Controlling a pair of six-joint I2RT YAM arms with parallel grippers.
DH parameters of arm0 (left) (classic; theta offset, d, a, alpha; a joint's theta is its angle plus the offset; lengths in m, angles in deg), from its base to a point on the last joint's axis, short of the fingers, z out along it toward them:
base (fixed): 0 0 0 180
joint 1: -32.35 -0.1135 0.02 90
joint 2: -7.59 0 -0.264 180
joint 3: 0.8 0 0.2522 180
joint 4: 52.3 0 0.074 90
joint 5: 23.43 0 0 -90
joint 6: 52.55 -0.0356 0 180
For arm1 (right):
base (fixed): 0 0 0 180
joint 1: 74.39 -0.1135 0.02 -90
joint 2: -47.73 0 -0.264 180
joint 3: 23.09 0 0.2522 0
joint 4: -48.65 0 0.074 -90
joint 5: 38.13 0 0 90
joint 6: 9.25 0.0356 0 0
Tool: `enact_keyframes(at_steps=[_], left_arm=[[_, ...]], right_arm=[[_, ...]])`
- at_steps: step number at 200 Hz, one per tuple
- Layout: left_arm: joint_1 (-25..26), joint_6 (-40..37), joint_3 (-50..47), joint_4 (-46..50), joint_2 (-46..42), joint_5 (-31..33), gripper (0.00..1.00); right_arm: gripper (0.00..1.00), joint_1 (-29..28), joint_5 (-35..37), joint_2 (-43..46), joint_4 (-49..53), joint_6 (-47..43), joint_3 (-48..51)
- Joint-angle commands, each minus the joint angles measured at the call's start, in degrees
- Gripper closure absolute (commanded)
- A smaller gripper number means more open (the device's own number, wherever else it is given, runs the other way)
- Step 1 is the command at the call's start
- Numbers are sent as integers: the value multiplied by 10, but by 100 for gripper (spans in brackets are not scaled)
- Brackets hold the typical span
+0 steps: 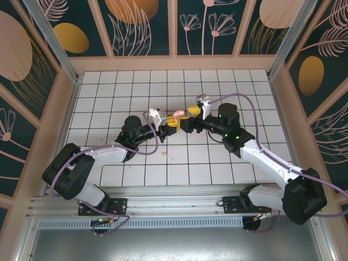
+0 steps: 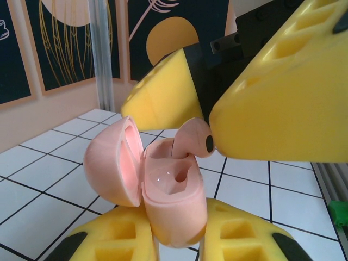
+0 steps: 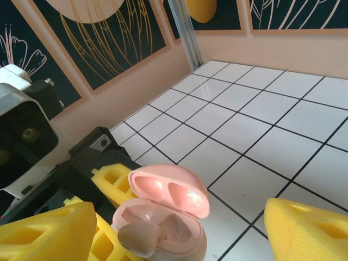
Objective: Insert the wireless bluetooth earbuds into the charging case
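1. A white tiled table (image 1: 109,98) with black grid lines sits inside walls of dark panels painted with gold ovals and pale plants. Two black and white robot arms reach in from the near edge and meet over the middle of the table.
2. The left gripper (image 2: 176,234) has its yellow ribbed fingers (image 2: 117,236) closed tight on the base of a pale pink, rounded plastic charging case (image 2: 174,201). It holds the case up off the tiles.
3. The case stands open. Its domed lid (image 2: 111,163) swings out to one side on its hinge, and the right wrist view shows two hollows inside the lid.
4. A pale pink earbud (image 2: 193,136) with a dark end sits partly in one well of the case base, and its rounded body sticks up above the rim. The well beside it shows a glossy inside.
5. The right gripper (image 3: 176,217) hangs just over the open case with its yellow fingers spread wide, one on each side. It grips nothing. One fingertip is right beside the earbud's dark end, and I cannot tell whether they touch.
6. A tiny pink piece (image 1: 165,156) lies on the tiles between the case and the near edge. It is too small to make out.
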Motion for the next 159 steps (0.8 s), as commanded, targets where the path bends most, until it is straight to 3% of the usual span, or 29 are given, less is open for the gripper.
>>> enact_keyframes(at_steps=[1,159], left_arm=[[4,-6,12,-5,-13,1,95],[3,-4,12,-5,-15,1,95]], right_arm=[[19,-3,3,-1,7,-12,-17],[22,22,2,22,10,-2,10]])
